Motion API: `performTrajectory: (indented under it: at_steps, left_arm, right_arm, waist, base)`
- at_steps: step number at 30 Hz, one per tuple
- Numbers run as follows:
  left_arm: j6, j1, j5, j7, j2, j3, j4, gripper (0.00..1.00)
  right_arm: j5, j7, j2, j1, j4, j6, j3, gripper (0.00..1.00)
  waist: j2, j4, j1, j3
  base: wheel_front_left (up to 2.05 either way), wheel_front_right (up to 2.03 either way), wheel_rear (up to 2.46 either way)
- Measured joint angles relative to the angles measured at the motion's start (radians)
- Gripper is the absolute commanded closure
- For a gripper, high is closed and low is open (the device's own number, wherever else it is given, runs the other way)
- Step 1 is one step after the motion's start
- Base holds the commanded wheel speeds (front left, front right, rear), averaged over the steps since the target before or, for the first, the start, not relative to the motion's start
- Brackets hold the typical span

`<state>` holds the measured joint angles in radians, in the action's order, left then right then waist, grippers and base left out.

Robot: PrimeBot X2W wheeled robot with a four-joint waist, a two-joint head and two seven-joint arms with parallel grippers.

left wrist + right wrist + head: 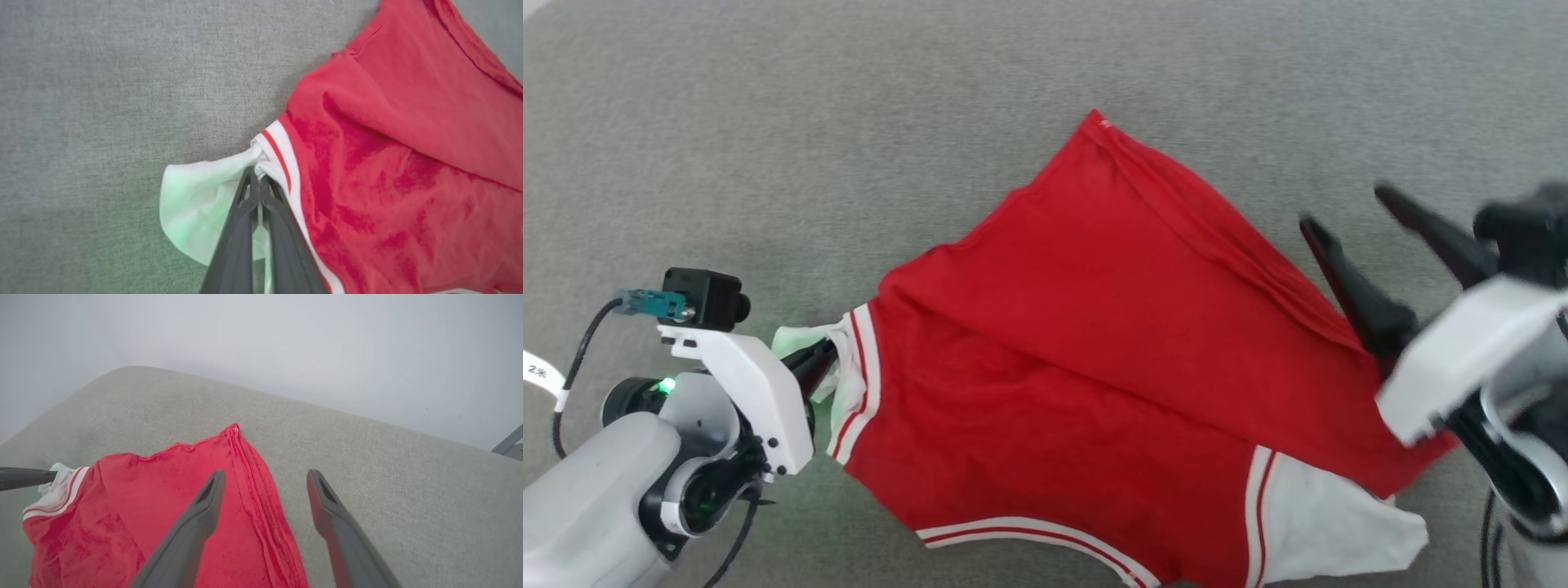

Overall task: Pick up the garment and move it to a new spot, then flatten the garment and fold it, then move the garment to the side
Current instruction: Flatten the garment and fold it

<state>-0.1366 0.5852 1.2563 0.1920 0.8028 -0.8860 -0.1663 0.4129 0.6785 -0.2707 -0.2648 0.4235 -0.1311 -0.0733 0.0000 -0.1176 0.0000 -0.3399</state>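
Pinching the garment (1094, 343) by its white sleeve (196, 204), plainest from its wrist, left gripper (255, 176) holds; right gripper (266, 475) gapes empty.

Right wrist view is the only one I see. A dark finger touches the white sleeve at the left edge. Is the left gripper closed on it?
Observer: Yes. In the left wrist view the left gripper is shut on the white sleeve of the garment, beside the striped trim.
Operator: Where is the other sleeve?
Observer: The other sleeve lies at the head view's lower right, beside the right arm.
Operator: Is the shirt flat?
Observer: No. The head view shows one red layer overlapping another along a diagonal edge.
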Motion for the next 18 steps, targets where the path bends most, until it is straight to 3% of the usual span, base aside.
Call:
performTrajectory:
  at_steps: [7,10,18]
  left_arm:
    - [0.011,0.028,-0.018,0.01,-0.037,-0.017,-0.001,1.0]
    - [0.025,0.053,-0.029,0.019,-0.076,-0.033,-0.016,1.0]
    - [0.062,0.103,-0.057,0.027,-0.152,-0.063,-0.056,1.0]
  right_arm:
    - [-0.007,-0.082,-0.017,-0.222,-0.231,0.0,-0.117,0.0]
    - [0.011,-0.098,-0.033,-0.355,-0.42,0.0,-0.174,0.0]
    - [0.049,-0.072,-0.09,-0.576,-0.786,0.0,-0.337,0.0]
  waist:
    - [0.0,-0.057,0.0,-0.009]
    - [0.0,-0.105,0.0,-0.017]
    - [0.0,-0.21,0.0,-0.044]
  base:
    - [0.0,0.0,0.0]
    - [0.0,0.0,0.0]
    - [0.0,0.0,0.0]
